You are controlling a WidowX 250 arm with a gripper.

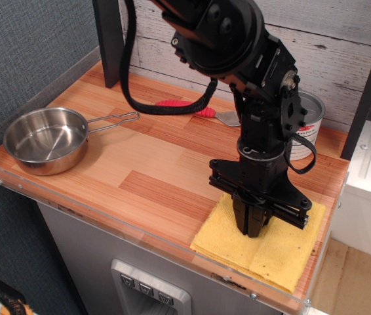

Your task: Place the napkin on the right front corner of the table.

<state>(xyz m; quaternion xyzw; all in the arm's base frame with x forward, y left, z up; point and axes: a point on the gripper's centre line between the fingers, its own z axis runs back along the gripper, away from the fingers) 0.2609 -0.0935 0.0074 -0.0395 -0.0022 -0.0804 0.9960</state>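
1. Now your hand (252,224) presses onto the napkin (259,243), fingers apparently together on the cloth, though the view is poor.
2. You have the napkin at the desk's (146,170) near right corner.

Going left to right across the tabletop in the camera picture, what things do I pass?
Steel pan → red-handled utensil at the back → yellow napkin with the tool pressing on it → tin can behind the arm.
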